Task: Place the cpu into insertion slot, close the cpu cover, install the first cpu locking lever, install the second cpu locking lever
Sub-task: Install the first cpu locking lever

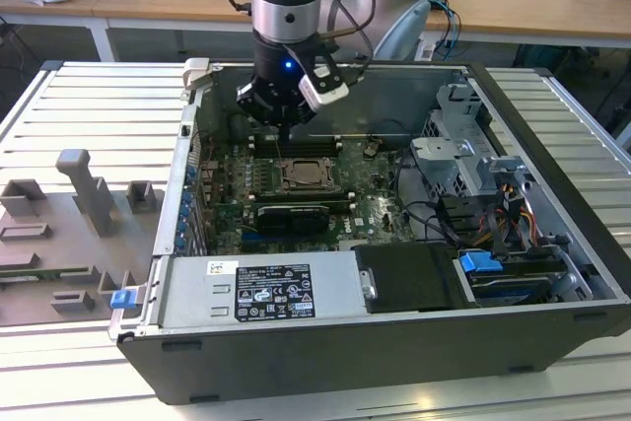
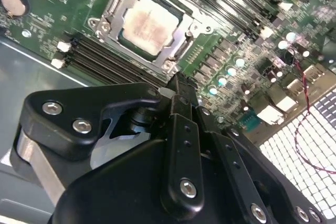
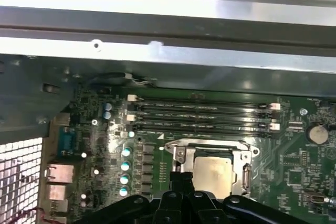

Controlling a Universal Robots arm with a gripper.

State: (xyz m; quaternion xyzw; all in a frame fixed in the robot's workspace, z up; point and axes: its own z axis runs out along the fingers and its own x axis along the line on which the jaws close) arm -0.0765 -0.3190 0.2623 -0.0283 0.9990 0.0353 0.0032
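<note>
The cpu (image 2: 149, 20) (image 3: 212, 174), a silvery-grey square, lies flat in the insertion slot (image 1: 308, 175) on the green board. The cpu cover (image 2: 177, 43) (image 3: 244, 173), a silver frame, lies down around it, and the chip shows through its window. In the exterior view my gripper (image 1: 284, 127) hangs above the board just behind the socket, between it and the case's back wall. Both wrist views show its black fingertips (image 2: 178, 83) (image 3: 181, 178) pressed together beside one corner of the socket, holding nothing I can make out. A thin upright locking lever rises from the socket toward the fingertips.
Long black memory slots (image 3: 202, 116) run beside the socket, and a black card (image 1: 293, 216) lies in front of it. The case holds a power supply (image 1: 261, 291), a drive cage (image 1: 463, 160) and loose cables (image 1: 513, 219). Grey fixtures (image 1: 84, 194) stand at the exterior view's left.
</note>
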